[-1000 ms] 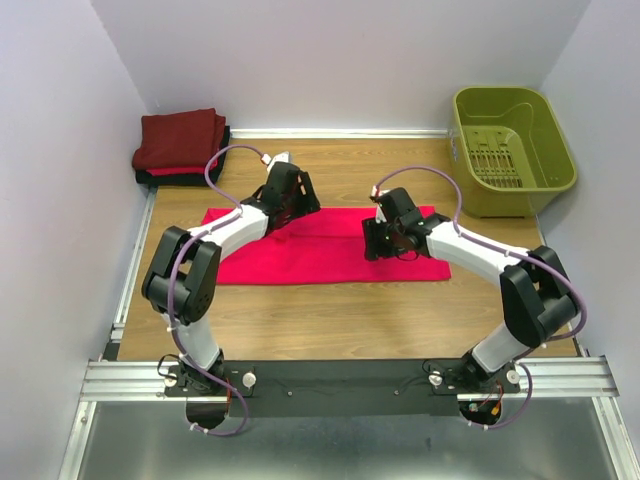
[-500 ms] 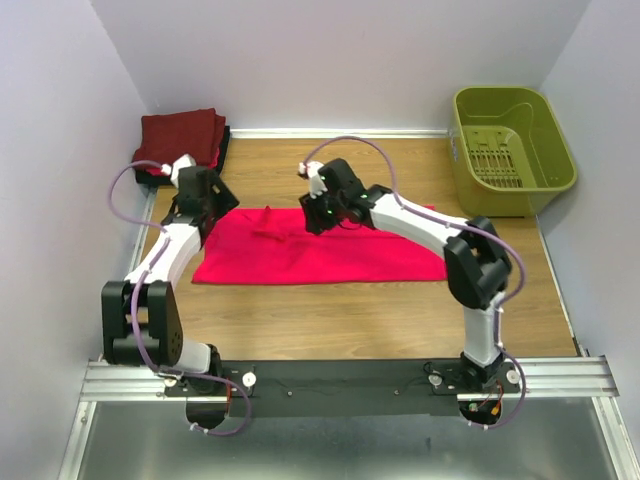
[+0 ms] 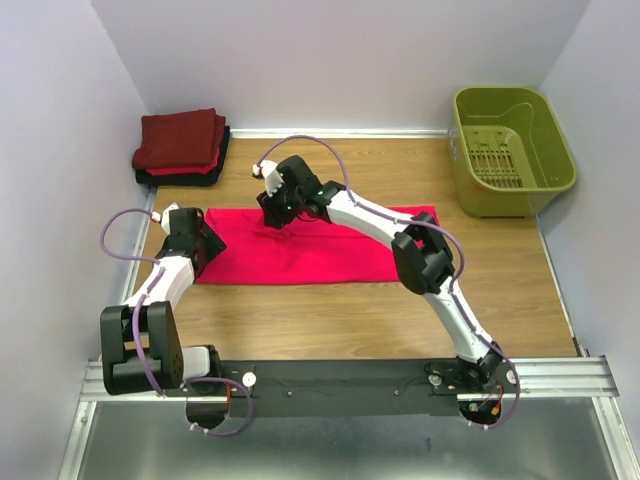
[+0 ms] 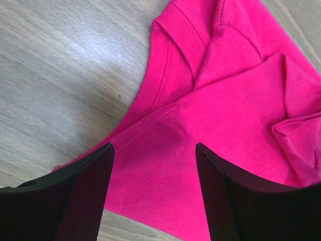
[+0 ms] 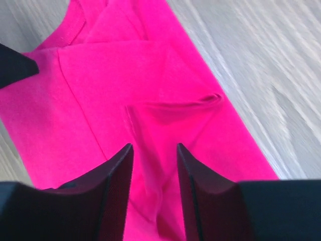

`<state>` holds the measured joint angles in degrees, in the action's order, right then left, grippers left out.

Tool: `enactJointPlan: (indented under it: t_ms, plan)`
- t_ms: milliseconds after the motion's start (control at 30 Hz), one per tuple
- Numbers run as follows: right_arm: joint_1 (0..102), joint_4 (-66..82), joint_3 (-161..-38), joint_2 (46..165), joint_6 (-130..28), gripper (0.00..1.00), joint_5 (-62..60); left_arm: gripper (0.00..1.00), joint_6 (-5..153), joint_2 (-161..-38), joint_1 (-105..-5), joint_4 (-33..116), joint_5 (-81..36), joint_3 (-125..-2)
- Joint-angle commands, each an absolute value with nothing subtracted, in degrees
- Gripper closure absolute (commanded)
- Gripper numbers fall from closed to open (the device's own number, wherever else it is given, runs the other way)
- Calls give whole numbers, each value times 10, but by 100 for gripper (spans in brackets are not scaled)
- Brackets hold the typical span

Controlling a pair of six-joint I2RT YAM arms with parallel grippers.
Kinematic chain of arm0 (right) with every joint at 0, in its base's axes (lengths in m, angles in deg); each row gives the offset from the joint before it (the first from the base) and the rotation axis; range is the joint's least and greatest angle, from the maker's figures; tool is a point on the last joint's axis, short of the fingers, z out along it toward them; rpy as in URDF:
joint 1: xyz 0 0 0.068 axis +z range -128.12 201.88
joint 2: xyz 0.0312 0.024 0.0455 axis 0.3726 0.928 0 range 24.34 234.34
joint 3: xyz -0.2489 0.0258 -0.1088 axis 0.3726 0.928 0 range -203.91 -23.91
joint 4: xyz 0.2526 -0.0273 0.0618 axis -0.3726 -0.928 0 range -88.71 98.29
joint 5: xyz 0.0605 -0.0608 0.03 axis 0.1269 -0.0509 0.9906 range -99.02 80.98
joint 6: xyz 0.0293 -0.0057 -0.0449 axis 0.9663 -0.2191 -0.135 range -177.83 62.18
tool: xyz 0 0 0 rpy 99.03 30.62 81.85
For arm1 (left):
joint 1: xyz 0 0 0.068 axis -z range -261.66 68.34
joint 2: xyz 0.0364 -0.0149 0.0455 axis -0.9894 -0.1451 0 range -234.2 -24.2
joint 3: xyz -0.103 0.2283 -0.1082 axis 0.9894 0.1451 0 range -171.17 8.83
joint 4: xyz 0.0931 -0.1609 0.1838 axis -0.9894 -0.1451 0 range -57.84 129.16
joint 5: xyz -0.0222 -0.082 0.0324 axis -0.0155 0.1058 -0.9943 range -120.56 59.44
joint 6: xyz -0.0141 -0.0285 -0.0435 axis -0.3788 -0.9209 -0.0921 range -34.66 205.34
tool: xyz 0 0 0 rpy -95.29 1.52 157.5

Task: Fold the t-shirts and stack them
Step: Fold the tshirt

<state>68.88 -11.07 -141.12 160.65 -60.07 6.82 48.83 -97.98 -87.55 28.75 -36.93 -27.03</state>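
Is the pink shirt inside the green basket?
No, the pink shirt lies spread out on the wooden table, and the green basket stands apart in the far right corner.

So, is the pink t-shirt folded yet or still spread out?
Partly folded: the pink t-shirt lies as a long strip on the table, overlapped layers showing in both wrist views, not yet compact like the folded stack.
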Motion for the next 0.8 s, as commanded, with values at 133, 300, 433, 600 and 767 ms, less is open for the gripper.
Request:
enactJointPlan:
  t_ms: [133,300,433,600,767]
  plan:
    - [714,-113,-1474,1663,-620,56,129,27,488,-1024,-879,275,-376,-274]
    - [715,-112,-1484,1689,-613,56,130,27,489,-1030,-878,271,-376,-272]
    - [716,-112,-1492,1704,-617,58,107,27,489,-1034,-879,271,-375,-272]
    - [716,-112,-1500,1713,-620,62,93,27,490,-1033,-878,269,-377,-272]
    - [716,-111,-1495,1699,-624,87,65,27,489,-1031,-879,268,-380,-271]
